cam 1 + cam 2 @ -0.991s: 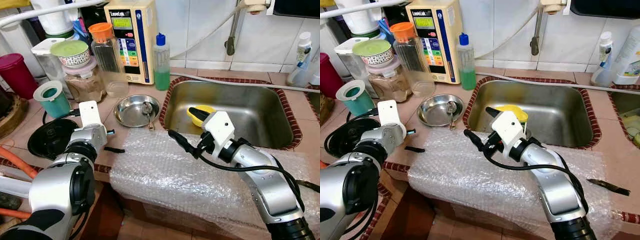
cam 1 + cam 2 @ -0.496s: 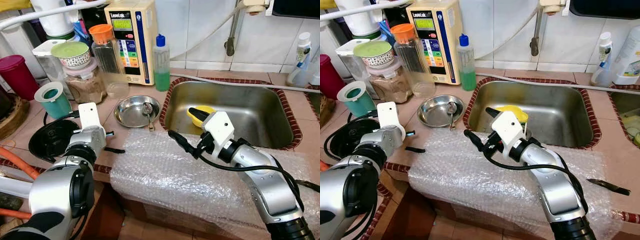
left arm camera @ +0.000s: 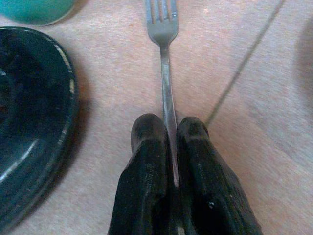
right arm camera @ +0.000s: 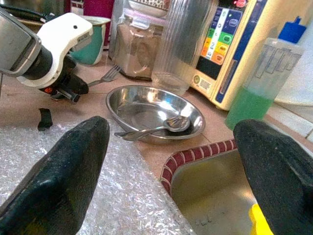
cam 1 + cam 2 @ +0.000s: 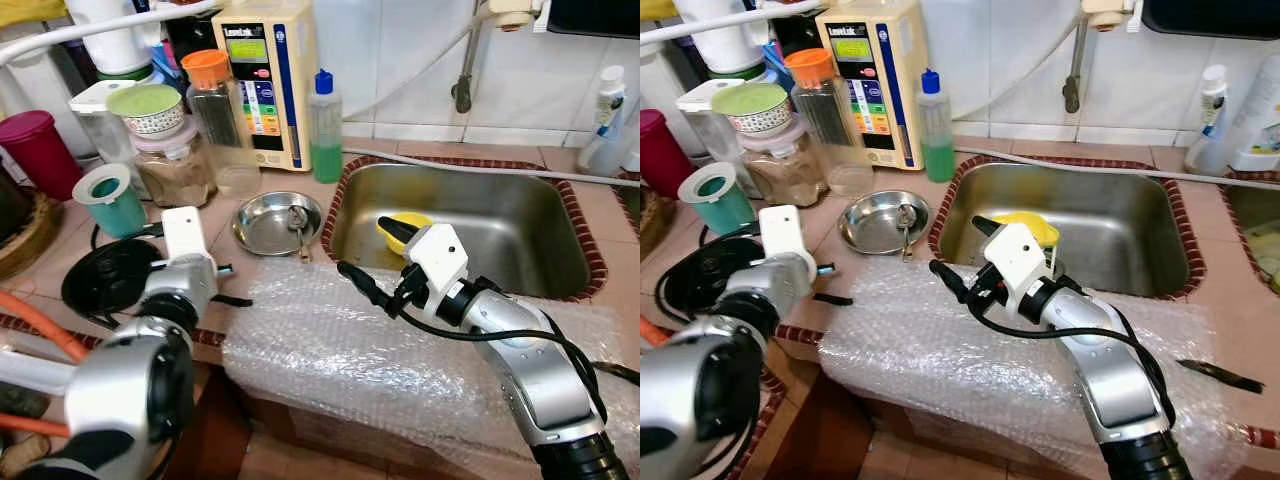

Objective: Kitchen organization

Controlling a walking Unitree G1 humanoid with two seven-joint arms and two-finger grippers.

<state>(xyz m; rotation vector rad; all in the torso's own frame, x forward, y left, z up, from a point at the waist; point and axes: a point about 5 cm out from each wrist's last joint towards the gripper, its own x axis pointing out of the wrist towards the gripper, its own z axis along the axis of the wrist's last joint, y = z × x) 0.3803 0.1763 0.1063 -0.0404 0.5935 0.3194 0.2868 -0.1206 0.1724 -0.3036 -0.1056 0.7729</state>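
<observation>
In the left eye view the right hand [image 5: 365, 285] hovers over the bubble wrap [image 5: 400, 350] beside the sink [image 5: 520, 230]. The left wrist view shows the left hand [image 3: 171, 128] pinched tight on a fork [image 3: 165, 73], handle running straight out from the fingertips, tines pointing away over the desk [image 3: 254, 98]. In the right wrist view the right hand's fingers [image 4: 63, 171] are spread wide, facing a steel bowl [image 4: 154, 112].

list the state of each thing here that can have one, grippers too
left gripper: shut on the fork handle
fork: held low over the counter, tines pointing away from the gripper
right gripper: open, holding nothing, over the bubble wrap
steel bowl: upright, a spoon lying in it
green liquid bottle: upright, blue cap on
orange-lidded jar: upright, lid on
sink: no water visible, a yellow item inside
</observation>
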